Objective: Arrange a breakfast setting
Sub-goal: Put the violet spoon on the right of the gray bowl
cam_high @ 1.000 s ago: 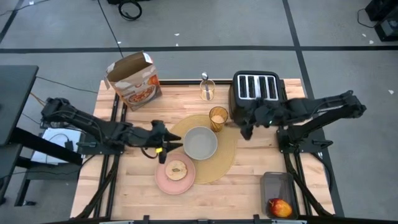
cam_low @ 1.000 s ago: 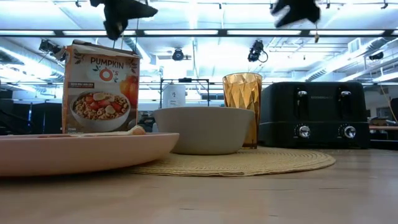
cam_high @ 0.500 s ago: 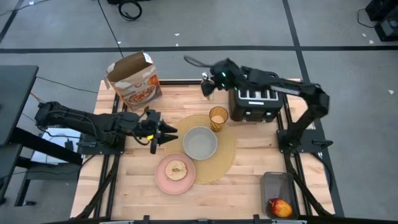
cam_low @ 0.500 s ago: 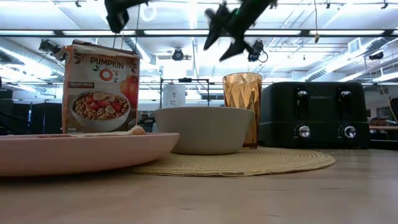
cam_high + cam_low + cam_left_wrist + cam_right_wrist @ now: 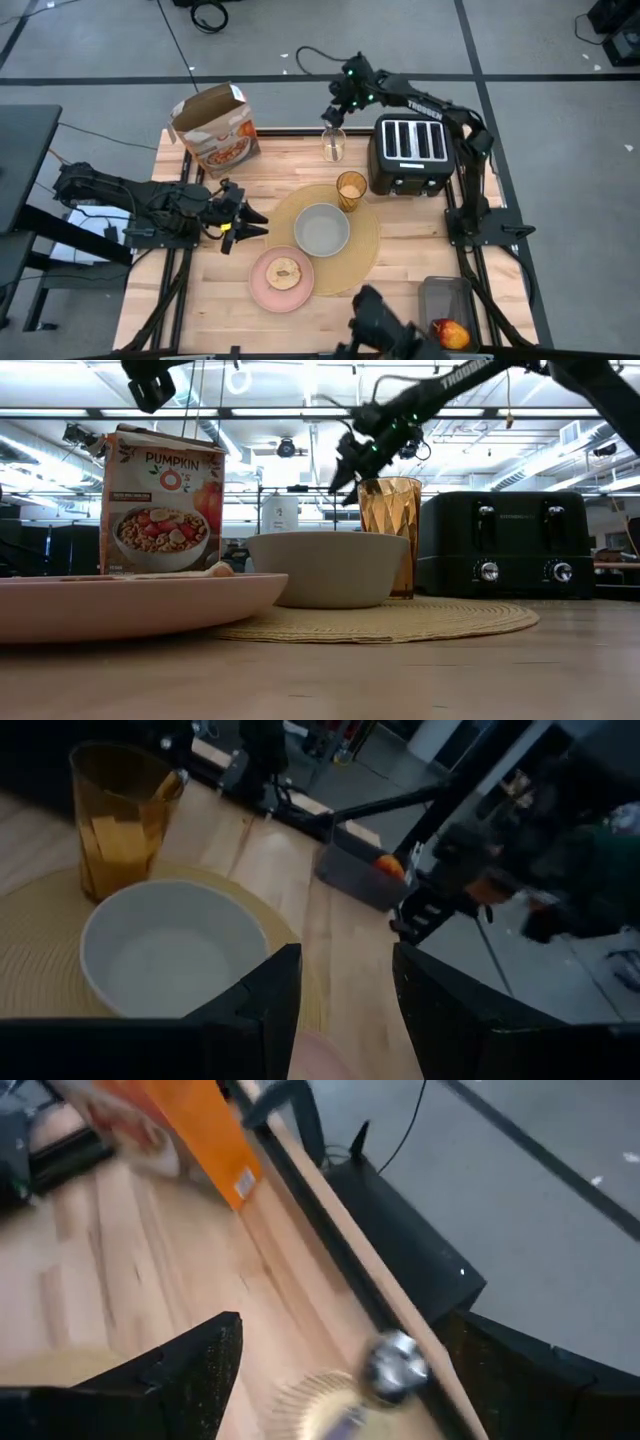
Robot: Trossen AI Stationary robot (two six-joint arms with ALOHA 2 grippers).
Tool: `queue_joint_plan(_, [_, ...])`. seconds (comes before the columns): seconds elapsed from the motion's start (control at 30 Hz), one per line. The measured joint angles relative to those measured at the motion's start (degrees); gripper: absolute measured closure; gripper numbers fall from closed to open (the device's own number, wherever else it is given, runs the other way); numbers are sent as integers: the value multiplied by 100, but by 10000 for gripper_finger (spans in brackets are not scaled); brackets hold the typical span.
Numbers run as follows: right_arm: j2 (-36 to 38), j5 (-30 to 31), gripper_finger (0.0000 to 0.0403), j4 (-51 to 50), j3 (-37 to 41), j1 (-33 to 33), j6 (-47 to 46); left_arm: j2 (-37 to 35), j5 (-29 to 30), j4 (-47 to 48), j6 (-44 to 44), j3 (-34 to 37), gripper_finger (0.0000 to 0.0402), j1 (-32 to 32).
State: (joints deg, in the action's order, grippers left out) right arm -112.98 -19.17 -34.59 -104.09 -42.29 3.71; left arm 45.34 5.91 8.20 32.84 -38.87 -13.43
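1. Butcher-block table, seen from above, stood on a grey floor crossed by dark lines. A round tan placemat lay at its middle with a grey bowl on it and an amber tumbler at the mat's far edge. A pink plate carrying a bagel half overlapped the mat's near left side. The orange cereal box stood at the far left, the black toaster at the far right. A small glass holding the spoon stood at the far edge between them. The right gripper hung just above it, fingers spread and empty. The left gripper hovered left of the bowl, holding nothing. A red apple lay in a grey tray at the near right corner, beside a dark blurred shape.

2. Table level showed a bright room with ceiling lights. The plate's rim filled the near left, with the bowl, tumbler and toaster behind. The right gripper hung above the bowl and tumbler, and the left gripper high over the cereal box.

3. Left wrist camera looked past parted dark fingers at the bowl, the tumbler, the apple in its tray and a blurred figure.

4. Right wrist camera showed wide-spread fingers with the spoon's metal end between them, untouched, at the table's edge.
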Motion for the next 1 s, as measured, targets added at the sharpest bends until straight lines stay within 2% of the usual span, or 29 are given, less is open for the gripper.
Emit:
queue_joint_plan(0.2, [-292, -741, 55, 42, 4, -443, 915, 1, 45, 53, 86, -2, 237, 10])
queue_joint_plan(0.5, [-962, -1507, 55, 158, 7, -544, 957, 1, 479, -25, 157, -2, 237, 149])
queue_joint_plan(0.73, [-1063, -1914, 59, 80, 11, -570, 985, 2, 529, -58, 254, -2, 237, 386])
queue_joint_plan(0.83, [-1067, -2009, 79, 24, 11, -559, 996, 2, 527, -65, 255, -2, 237, 439])
queue_joint_plan(1.0, [-1067, -1920, 146, 26, 11, -485, 996, 2, 547, -65, 252, -2, 237, 439])
